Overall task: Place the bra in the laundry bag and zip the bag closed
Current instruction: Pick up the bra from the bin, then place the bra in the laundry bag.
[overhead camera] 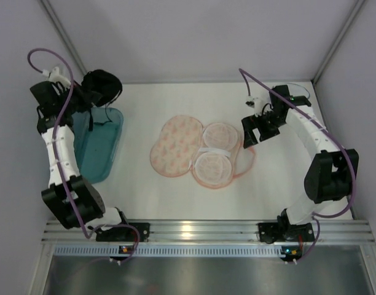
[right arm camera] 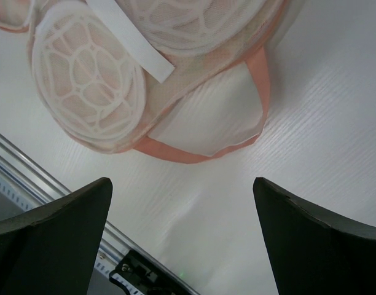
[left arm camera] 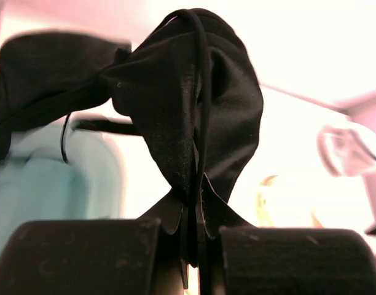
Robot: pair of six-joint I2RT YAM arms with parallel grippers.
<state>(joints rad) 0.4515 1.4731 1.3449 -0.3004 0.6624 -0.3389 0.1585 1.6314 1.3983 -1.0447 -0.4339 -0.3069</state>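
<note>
The black bra hangs bunched from my left gripper, held in the air above the far end of the teal bin. In the left wrist view the jaws are shut on a fold of the bra. The laundry bag lies open flat in the middle of the table, with two white mesh domes on its right half. My right gripper is open and empty just right of the bag. In the right wrist view the gripper hovers near the bag's pink loop and one mesh dome.
A teal plastic bin stands at the left of the table, below the held bra; it also shows in the left wrist view. A metal rail runs along the near edge. Grey walls enclose the back and sides.
</note>
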